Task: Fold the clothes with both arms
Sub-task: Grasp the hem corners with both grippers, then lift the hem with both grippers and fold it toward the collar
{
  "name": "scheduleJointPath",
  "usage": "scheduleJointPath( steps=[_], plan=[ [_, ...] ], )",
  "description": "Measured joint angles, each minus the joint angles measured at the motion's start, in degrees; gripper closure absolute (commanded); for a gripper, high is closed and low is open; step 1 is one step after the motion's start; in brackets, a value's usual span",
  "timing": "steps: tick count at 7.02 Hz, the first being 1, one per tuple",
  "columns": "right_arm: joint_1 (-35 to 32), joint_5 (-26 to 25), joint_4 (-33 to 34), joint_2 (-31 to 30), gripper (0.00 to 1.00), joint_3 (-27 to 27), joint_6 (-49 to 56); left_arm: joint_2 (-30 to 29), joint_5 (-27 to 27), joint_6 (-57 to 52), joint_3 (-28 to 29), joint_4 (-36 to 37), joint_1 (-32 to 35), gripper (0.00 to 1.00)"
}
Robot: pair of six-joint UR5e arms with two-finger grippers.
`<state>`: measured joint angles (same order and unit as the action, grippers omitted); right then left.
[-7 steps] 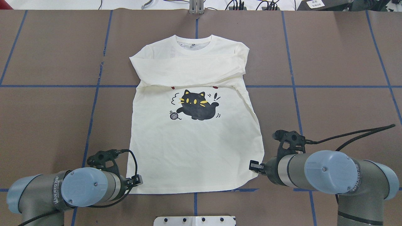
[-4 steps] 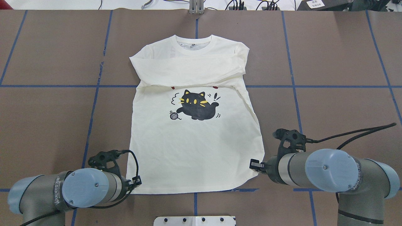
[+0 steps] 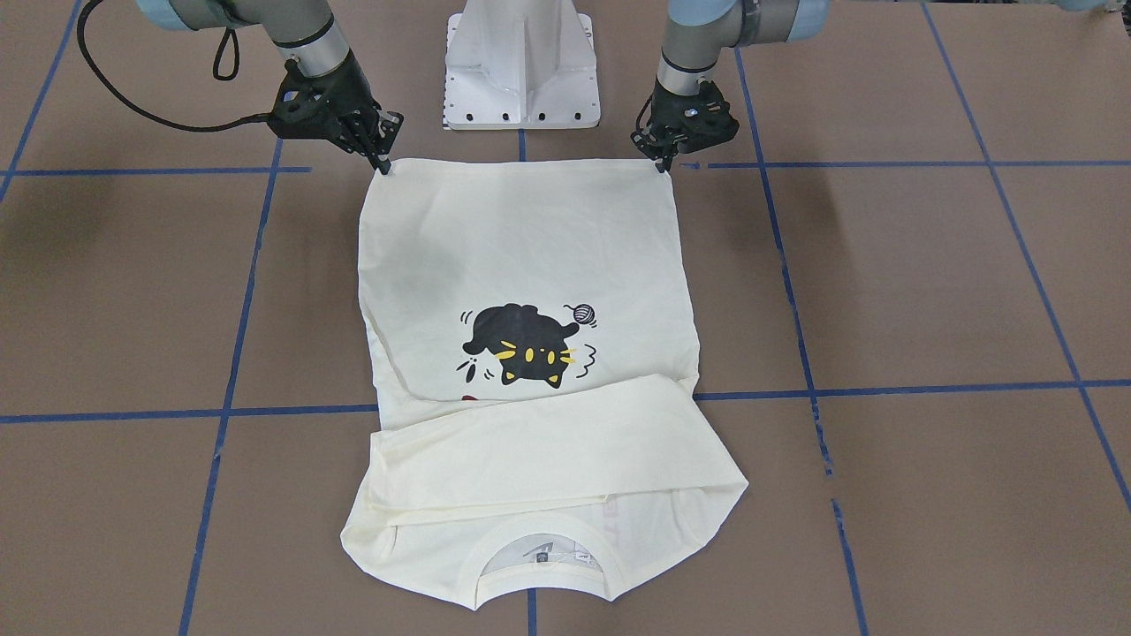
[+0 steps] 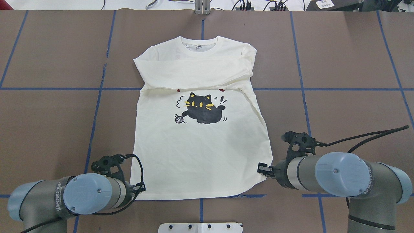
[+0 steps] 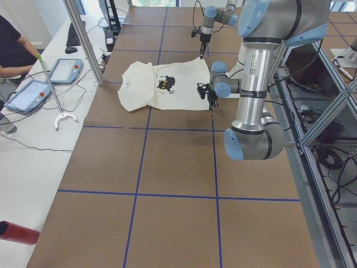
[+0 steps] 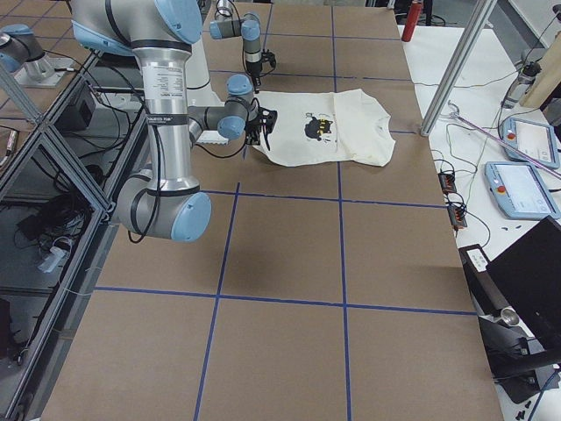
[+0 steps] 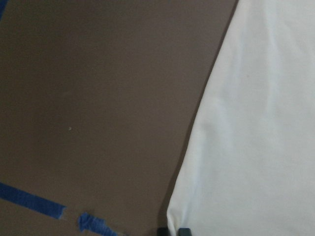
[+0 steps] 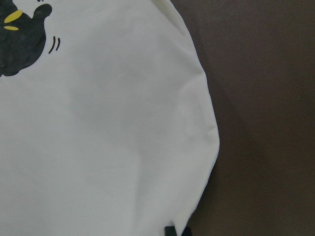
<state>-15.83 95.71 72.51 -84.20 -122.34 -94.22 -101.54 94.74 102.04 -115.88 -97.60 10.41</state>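
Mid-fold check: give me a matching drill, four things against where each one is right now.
Things:
1. left gripper
2. right gripper
3. sleeves
4. cat print

Places:
a. folded across the chest of the shirt
b. at the hem corner on the robot's right
c. facing up, between sleeves and hem
d. at the hem corner on the robot's left

Pairs: 1-d; 2-b; 3-a; 4-c

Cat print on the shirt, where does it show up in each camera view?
Front-facing: cat print centre, upside down.
Overhead: centre, upright.
Exterior left: upper middle.
Exterior right: upper middle.
Left wrist: not in it.
Right wrist: top-left corner.
Landmark: the shirt collar, beyond the cat's head.
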Motion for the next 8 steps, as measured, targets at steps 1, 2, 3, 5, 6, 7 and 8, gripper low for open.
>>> scheduleJointPath(
  steps=[1,2,3,5,6,7,8],
  plan=[
    [0.0,0.04,0.0,0.0,1.0,-0.05,0.0,0.04,0.0,-0.01,-0.52,0.02,0.01,1.0],
    [-0.06,0.04,0.04,-0.06,1.0,-0.48,-0.07,0.31,0.02,-0.05,-2.14,0.23,0.17,1.0],
    [-0.16,-0.1,0.11,-0.5,1.0,-1.44,-0.26,0.85,0.04,-0.16,-4.84,1.66,0.34,1.0],
    [0.47,0.47,0.53,-3.79,1.0,-5.5,-0.37,1.49,0.04,-0.59,-11.59,6.21,-0.01,1.0],
    [2.06,2.1,0.64,-7.07,1.0,-9.2,-0.41,1.46,0.22,-0.74,-15.63,7.47,-1.19,1.0],
    [4.15,4.63,0.68,-11.48,1.0,-14.1,-0.49,1.4,0.48,-0.78,-20.26,9.22,-3.5,1.0],
    [6.18,7.34,0.68,-15.33,1.0,-18.64,-1.2,1.34,0.64,-0.72,-25.26,12.29,-5.92,1.0]
  ],
)
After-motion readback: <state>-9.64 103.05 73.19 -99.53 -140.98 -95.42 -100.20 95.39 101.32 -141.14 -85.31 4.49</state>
